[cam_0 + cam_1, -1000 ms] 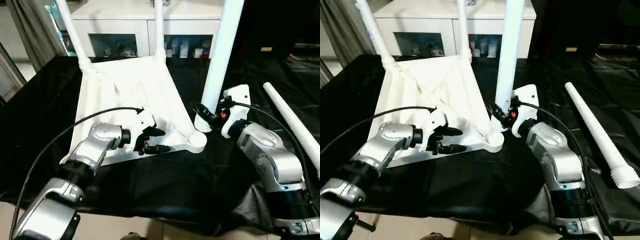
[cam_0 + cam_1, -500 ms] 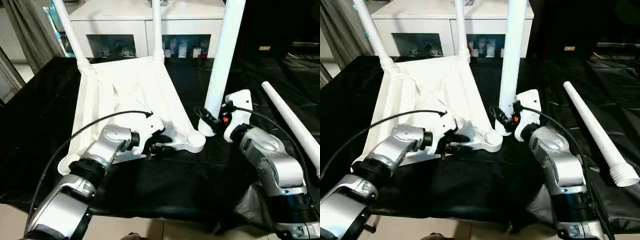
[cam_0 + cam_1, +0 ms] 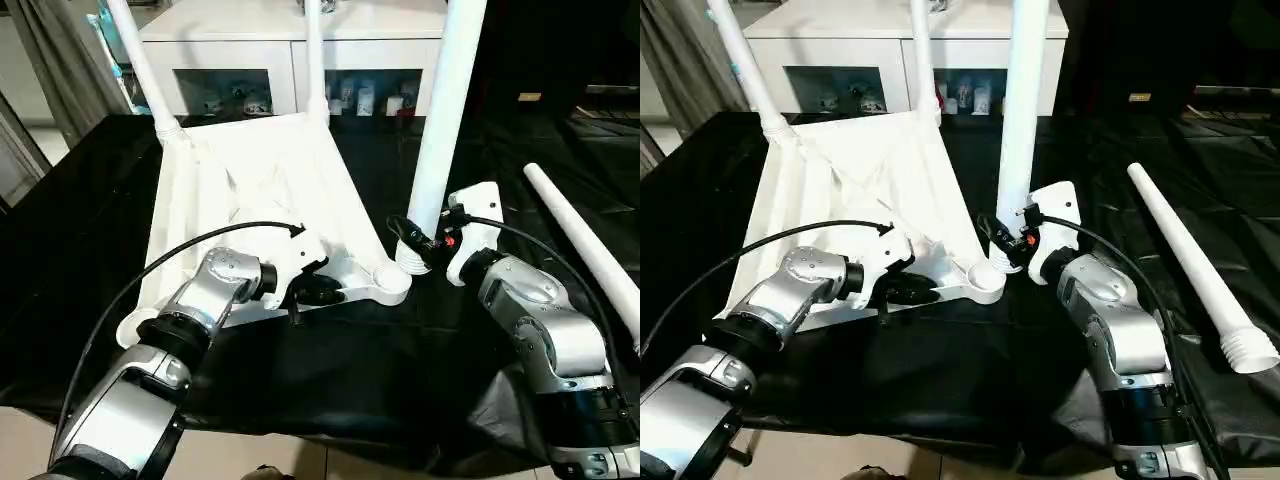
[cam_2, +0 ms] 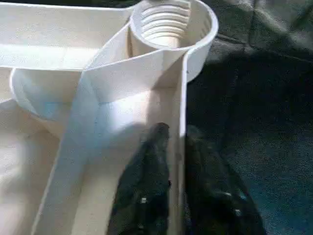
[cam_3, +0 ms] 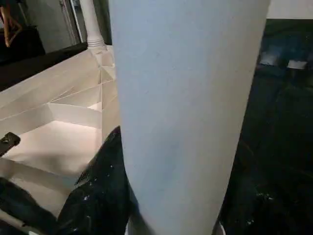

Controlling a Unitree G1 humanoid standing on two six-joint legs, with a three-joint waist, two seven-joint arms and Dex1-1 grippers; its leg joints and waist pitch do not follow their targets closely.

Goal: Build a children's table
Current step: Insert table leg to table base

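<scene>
White plastic fills your workspace: the table top lies upside down on the black cloth, two legs already standing in its far sockets. Your left gripper pinches the top's near rim, one finger each side, beside the empty corner socket. Your right gripper clasps an upright leg just beside that socket. Another leg lies loose to the right.

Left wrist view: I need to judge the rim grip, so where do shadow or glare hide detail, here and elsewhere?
Left wrist view: the left pincer throws a soft shadow on the table top beside its rim; the socket is brightly lit. Left eye view: glare flattens the top's ribs. Right wrist view: the leg shades the right pincer's finger.
</scene>
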